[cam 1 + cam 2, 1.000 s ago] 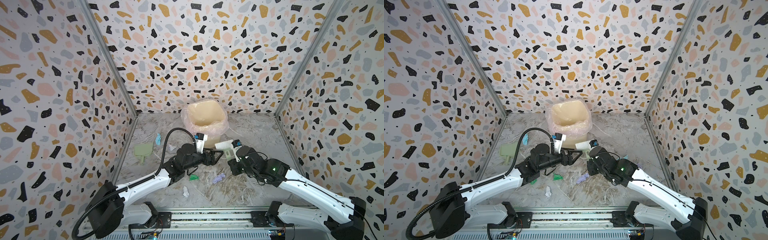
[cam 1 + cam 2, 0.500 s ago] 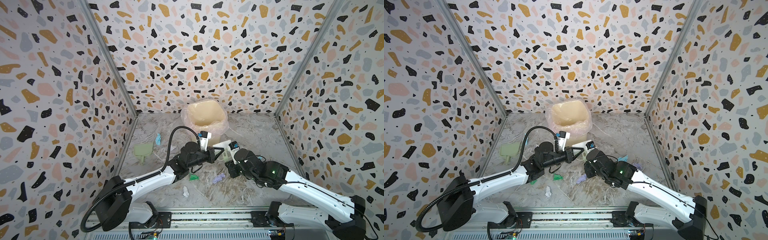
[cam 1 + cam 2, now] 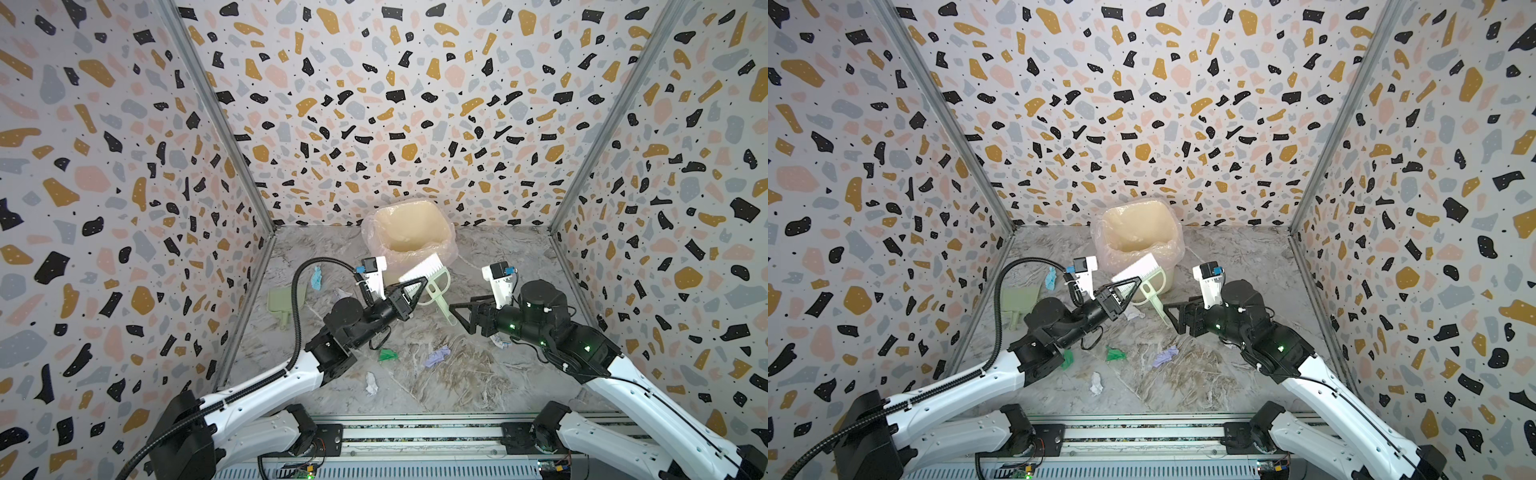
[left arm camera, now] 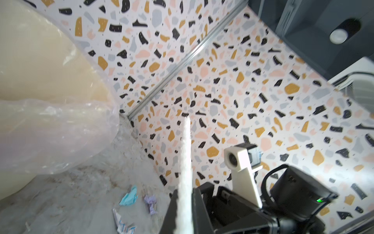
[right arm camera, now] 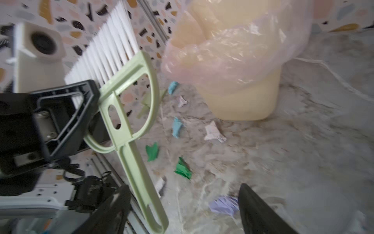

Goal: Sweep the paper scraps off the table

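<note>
Top views, progress: none of the sweeping looks done. The paper scraps (image 3: pixel 387 354) lie loose on the table (image 3: pixel 478 386), from its middle towards the front edge, with a blue one (image 3: pixel 1051 278) near the left edge.
Top views, tools: the dustpan (image 3: pixel 284 301) lies unheld by the left edge. The bin (image 3: pixel 446 224) stands at the middle of the back edge, and no scrap shows inside it.
Top views, left jaws: the left gripper (image 3: pixel 409 291) is clenched on the brush (image 3: pixel 440 286) at its head, lifted in front of the bin.
Top views, right jaws: the right gripper (image 3: pixel 1177 311) is spread wide and holds nothing, its tips just beside the brush handle.
Left wrist, jaws: the white bristles (image 4: pixel 185 172) run edge-on between the dark jaws, pinched.
Left wrist, scraps: blue, lilac and white bits (image 4: pixel 128 197) lie on the table beyond the brush.
Right wrist, jaws: the right gripper's fingers (image 5: pixel 113 208) stand far apart. The brush (image 5: pixel 125 113) handle passes beside one finger; I cannot tell whether it touches.
Right wrist, left to do: green, blue, white and lilac scraps (image 5: pixel 183 169) all wait on the table, so the gathering and binning remain.
</note>
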`<state>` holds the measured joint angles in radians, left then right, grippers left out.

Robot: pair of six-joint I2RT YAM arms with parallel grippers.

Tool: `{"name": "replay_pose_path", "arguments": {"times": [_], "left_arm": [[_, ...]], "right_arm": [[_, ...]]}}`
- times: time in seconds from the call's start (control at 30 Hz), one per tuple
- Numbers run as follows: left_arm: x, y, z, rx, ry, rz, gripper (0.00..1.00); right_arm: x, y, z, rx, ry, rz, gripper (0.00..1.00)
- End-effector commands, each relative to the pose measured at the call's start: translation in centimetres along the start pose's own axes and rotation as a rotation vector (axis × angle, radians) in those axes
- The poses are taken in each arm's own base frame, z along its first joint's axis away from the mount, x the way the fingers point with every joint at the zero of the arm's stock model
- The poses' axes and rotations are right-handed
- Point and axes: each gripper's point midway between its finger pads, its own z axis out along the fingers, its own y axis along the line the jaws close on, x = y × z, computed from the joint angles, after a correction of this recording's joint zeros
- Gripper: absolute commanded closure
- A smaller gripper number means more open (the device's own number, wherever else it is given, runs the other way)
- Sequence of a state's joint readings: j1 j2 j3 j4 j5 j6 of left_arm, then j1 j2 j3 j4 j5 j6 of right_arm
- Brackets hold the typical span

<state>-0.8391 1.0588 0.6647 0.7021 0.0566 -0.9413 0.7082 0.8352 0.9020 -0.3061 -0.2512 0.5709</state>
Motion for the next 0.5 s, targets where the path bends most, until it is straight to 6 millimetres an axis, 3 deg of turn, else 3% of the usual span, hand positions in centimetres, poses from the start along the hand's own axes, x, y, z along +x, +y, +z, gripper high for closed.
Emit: {"name": "replay_pose_path", "arguments": {"times": [0.0,0.2,0.47], "left_arm": [[-3.5,-1.9,-0.9,0.091,-0.185,-0.073,1.00],[-4.8,-2.6,-1.1,0.137,-0.261,-0.115,1.00],[-5.1,-2.4,-1.5,0.151,-0.291,-0.146,1.00]], "right_arm": [[-1.8,4.6,-0.5,-0.324,-0.096,0.098,0.15],[-3.7,5.9,-1.7,-0.479,-0.247,0.164,0.16],[-4.8,6.0,-2.8,-0.537,-0.345,0.215,0.27]]}}
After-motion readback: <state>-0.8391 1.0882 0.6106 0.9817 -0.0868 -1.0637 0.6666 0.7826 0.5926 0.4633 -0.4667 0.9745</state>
